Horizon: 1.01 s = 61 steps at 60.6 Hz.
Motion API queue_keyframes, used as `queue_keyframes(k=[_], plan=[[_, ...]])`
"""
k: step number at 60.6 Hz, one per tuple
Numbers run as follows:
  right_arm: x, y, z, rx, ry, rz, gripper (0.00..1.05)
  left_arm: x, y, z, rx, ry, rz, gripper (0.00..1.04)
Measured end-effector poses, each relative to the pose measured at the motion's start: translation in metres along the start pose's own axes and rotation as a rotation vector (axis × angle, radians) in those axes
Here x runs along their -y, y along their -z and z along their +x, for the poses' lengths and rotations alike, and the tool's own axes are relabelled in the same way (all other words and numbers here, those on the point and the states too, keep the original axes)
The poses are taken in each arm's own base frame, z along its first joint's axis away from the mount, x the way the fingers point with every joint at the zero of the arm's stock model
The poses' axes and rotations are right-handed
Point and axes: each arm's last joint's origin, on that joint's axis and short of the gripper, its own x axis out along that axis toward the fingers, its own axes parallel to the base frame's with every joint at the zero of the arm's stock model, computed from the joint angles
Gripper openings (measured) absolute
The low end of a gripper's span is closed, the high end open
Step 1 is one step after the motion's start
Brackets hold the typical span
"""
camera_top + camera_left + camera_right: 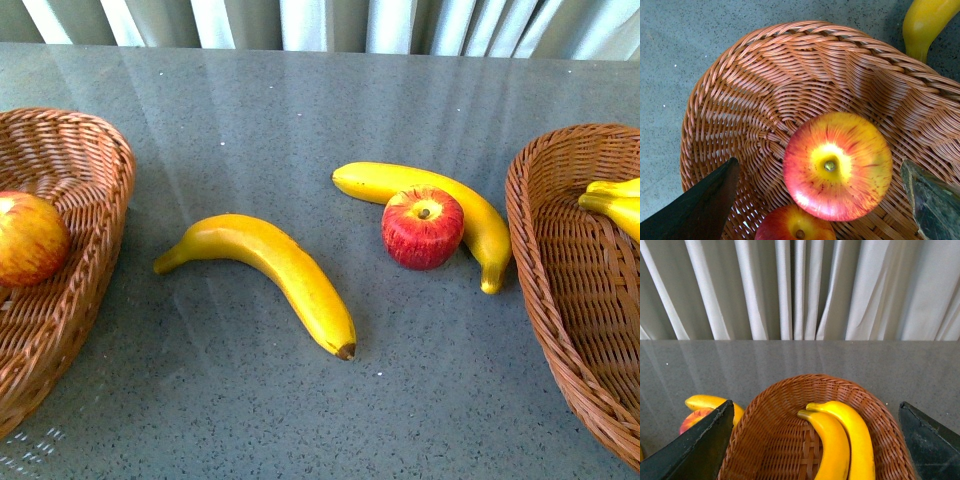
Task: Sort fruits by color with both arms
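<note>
No arm shows in the front view. On the table lie a yellow banana [265,265], a second banana [440,205] and a deep red apple [422,227] touching it. A red-yellow apple [30,238] sits in the left wicker basket [95,150]. In the left wrist view my open left gripper [820,161] hovers over that apple [837,165], with another apple [795,227] beside it. My open right gripper [816,404] hovers over the right basket [765,400], which holds two bananas [832,445]. Both grippers are empty.
The right basket [540,250] stands at the table's right edge with banana ends [615,205] showing. White curtains [800,290] hang behind the grey table [300,100]. A banana end [925,22] lies just outside the left basket [740,100].
</note>
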Motion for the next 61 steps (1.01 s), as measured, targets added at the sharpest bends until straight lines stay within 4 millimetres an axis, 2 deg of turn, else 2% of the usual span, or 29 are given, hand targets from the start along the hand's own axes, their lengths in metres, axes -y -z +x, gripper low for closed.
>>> queue_keyframes(k=[8, 13, 21, 33, 43, 61], plan=[[0.000, 0.000, 0.000, 0.000, 0.000, 0.000, 0.96, 0.001, -0.001, 0.001, 0.007, 0.005, 0.000, 0.96], [0.000, 0.000, 0.000, 0.000, 0.000, 0.000, 0.96, 0.007, -0.010, 0.002, 0.030, 0.020, 0.011, 0.96], [0.000, 0.000, 0.000, 0.000, 0.000, 0.000, 0.96, 0.020, -0.038, 0.007, 0.075, 0.056, 0.063, 0.96], [0.000, 0.000, 0.000, 0.000, 0.000, 0.000, 0.96, 0.037, -0.096, 0.010, 0.180, 0.097, 0.161, 0.96], [0.000, 0.000, 0.000, 0.000, 0.000, 0.000, 0.96, 0.059, -0.129, 0.030, 0.210, 0.176, 0.215, 0.96], [0.000, 0.000, 0.000, 0.000, 0.000, 0.000, 0.96, 0.082, -0.155, 0.064, 0.203, 0.270, 0.246, 0.96]])
